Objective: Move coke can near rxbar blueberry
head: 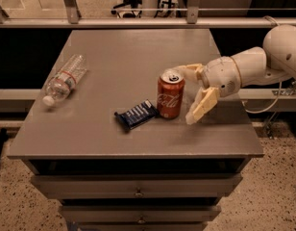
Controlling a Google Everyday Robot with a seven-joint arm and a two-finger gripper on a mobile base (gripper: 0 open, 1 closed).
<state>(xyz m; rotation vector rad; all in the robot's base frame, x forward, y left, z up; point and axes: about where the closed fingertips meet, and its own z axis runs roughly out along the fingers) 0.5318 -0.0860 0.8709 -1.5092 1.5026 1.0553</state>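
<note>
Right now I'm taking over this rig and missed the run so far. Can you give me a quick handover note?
Gripper: just right of the coke can, jaws open, holding nothing.
Coke can: upright on the table, close beside the right end of the rxbar blueberry; I can't tell if they touch.
Rxbar blueberry: flat, left of the can, towards the table's front.
Done: the can looks placed near the bar.
Left: probably only backing the arm away without nudging the can.

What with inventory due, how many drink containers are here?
2: the coke can stands mid-table beside the rxbar blueberry; the water bottle lies at far left. The open hand is right of the can.
</note>
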